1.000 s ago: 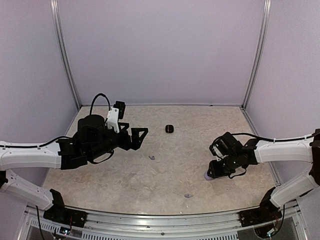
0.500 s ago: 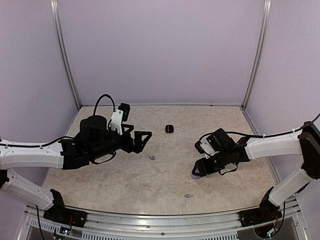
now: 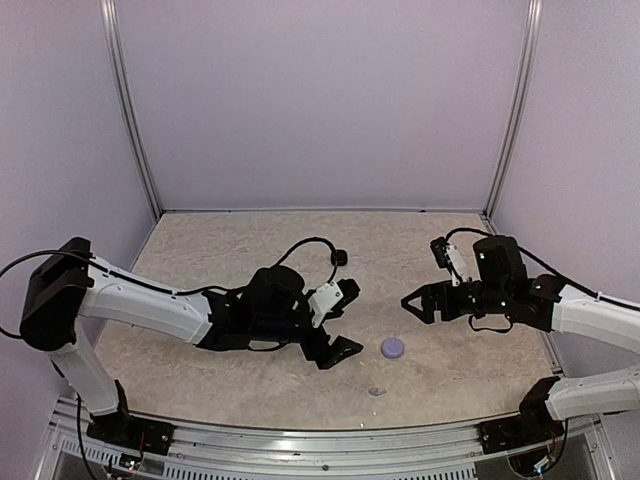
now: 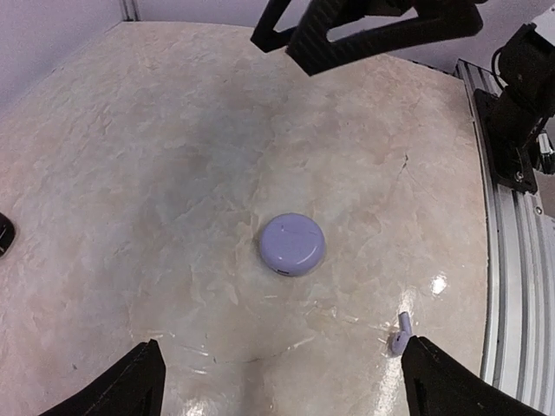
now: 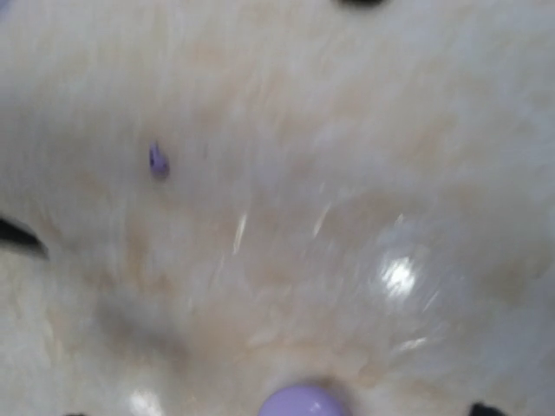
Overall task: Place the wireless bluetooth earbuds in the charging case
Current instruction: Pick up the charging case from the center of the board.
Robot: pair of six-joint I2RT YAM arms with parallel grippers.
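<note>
A round lavender charging case [image 3: 393, 347] [image 4: 292, 244] [image 5: 299, 404] lies shut on the marble table, with neither gripper touching it. One lavender earbud [image 3: 376, 391] [image 4: 400, 336] lies in front of the case, beside my left gripper's right fingertip [image 4: 434, 381]. The blurred right wrist view shows a lavender earbud [image 5: 158, 160] beyond the case. My left gripper [image 3: 348, 318] [image 4: 282, 386] stands open just left of the case, nothing between its fingers. My right gripper [image 3: 414, 305] [image 4: 364, 30] hovers open and empty up and to the right of the case.
A small black case [image 3: 340, 258] [image 4: 3, 235] sits further back on the table. The left arm [image 3: 200, 315] stretches across the table's left half. The right arm's base [image 4: 520, 104] and a metal rail [image 4: 512, 286] line the near edge. Walls enclose the table.
My right gripper carried the lavender case leftward, opened, let it go on the table and drew back up to the right. My left arm swung right to the case.
</note>
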